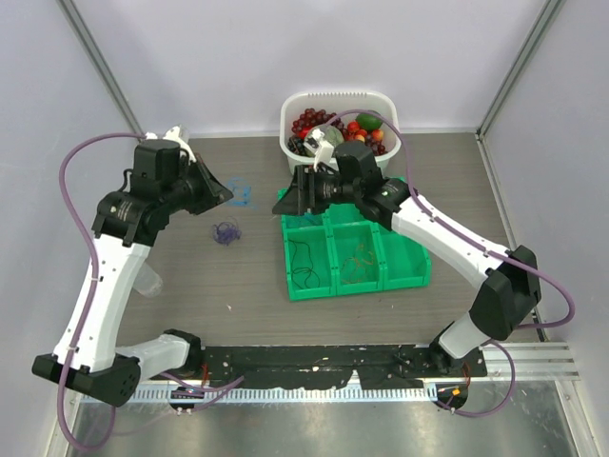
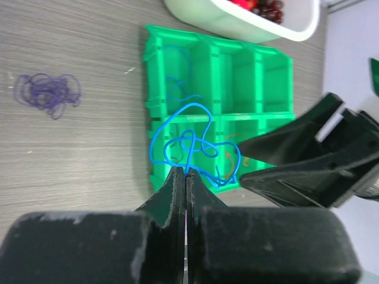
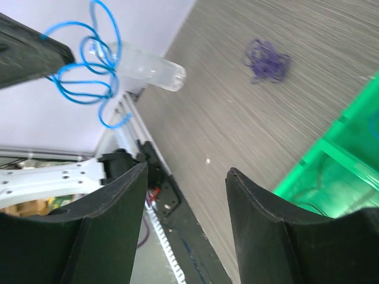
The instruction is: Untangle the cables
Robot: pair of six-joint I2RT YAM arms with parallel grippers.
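Note:
My left gripper (image 1: 226,196) is shut on a thin blue cable (image 1: 241,193) and holds its loose loops in the air left of the bins. In the left wrist view the shut fingertips (image 2: 185,171) pinch the blue loops (image 2: 189,142). My right gripper (image 1: 283,202) is open and empty, just right of the blue cable, jaws wide apart (image 3: 186,168); it sees the blue cable (image 3: 86,71) ahead. A purple tangle (image 1: 226,232) lies on the table (image 2: 47,92) (image 3: 266,59). A black cable (image 1: 304,262) and an orange cable (image 1: 360,261) lie in separate bin compartments.
A green compartment bin (image 1: 354,283) stands at centre right (image 2: 219,77) (image 3: 337,165). A white basket of fruit (image 1: 287,119) sits behind it. A clear plastic tube (image 1: 147,281) lies at the left by the left arm (image 3: 148,71).

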